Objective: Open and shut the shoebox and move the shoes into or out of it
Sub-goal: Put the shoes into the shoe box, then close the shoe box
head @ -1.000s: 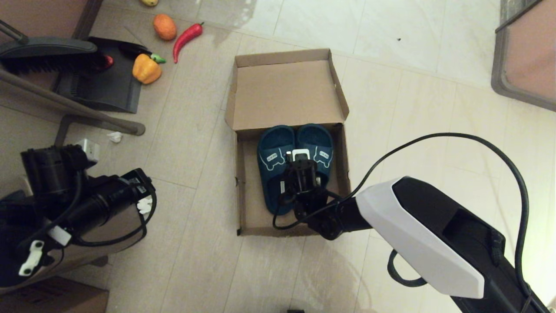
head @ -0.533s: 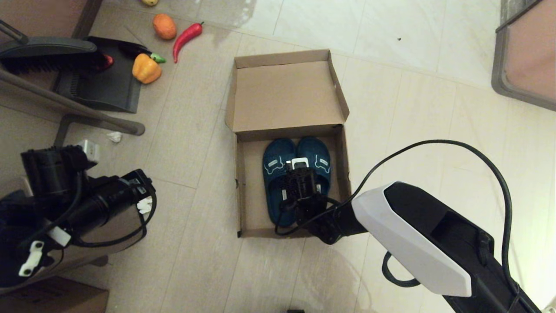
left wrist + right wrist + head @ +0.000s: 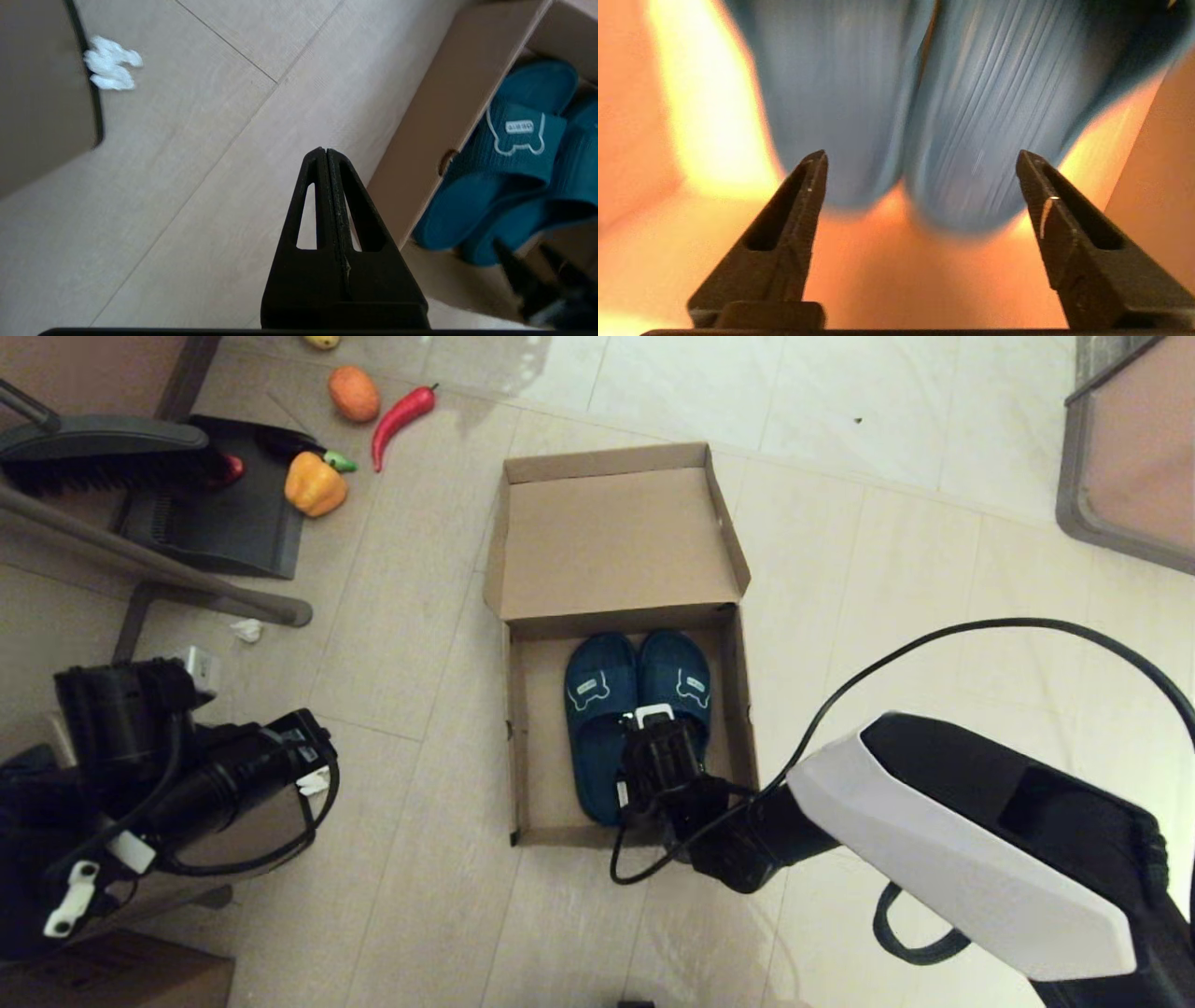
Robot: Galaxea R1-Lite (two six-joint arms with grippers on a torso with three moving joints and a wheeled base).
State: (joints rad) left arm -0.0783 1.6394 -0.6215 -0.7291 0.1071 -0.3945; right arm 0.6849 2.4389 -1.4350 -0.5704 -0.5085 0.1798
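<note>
One shoebox [image 3: 532,728], lid open, on the floor; two shoes [image 3: 635,709] side by side inside.
Right end effector [image 3: 920,161] low over the shoes' heels, fingers spread wide, empty. Left end effector [image 3: 325,154] parked left of the box, fingers pressed together.

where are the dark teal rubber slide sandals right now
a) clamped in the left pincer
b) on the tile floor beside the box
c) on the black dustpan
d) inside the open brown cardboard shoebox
d: the dark teal rubber slide sandals lie side by side inside the open brown cardboard shoebox, with the right pincer open by their heels and holding nothing.
</note>
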